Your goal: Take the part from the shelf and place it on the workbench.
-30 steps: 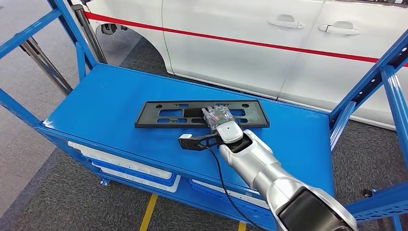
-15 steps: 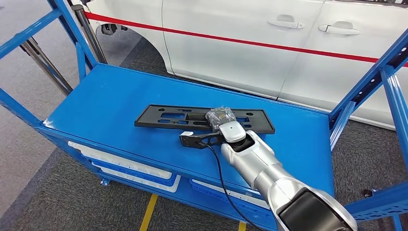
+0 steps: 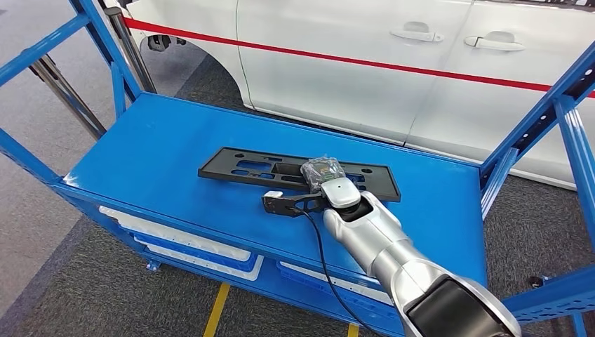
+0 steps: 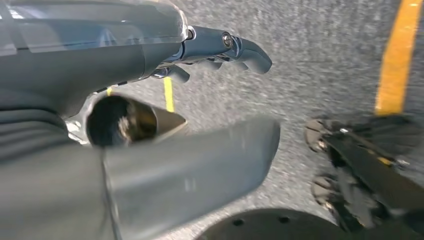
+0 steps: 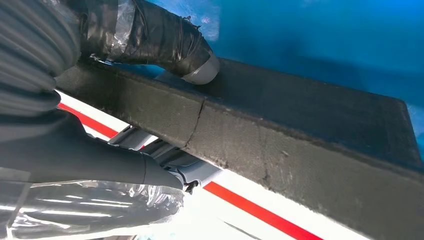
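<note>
The part, a long black flat frame with cut-outs (image 3: 238, 168), lies across the middle of the blue shelf top (image 3: 140, 147). My right hand (image 3: 321, 170), wrapped in clear film, grips its near long edge right of the middle. In the right wrist view the thumb (image 5: 165, 40) presses on one face of the black frame (image 5: 300, 130) and lighter fingers (image 5: 100, 165) curl over the other. The frame looks slightly tilted off the shelf at the held side. My left hand (image 4: 150, 100) hangs over grey floor, holding nothing, fingers apart from the thumb.
A white car with a red stripe (image 3: 393, 56) stands close behind the shelf. Blue uprights (image 3: 572, 133) and braces frame both sides. White trays (image 3: 182, 242) sit on the level below. A black camera mount with a cable (image 3: 281, 204) juts from my right wrist.
The black frame has turned slightly in my right hand's grip and its outline has shifted a little to the right and toward me. The right hand moved with it.
</note>
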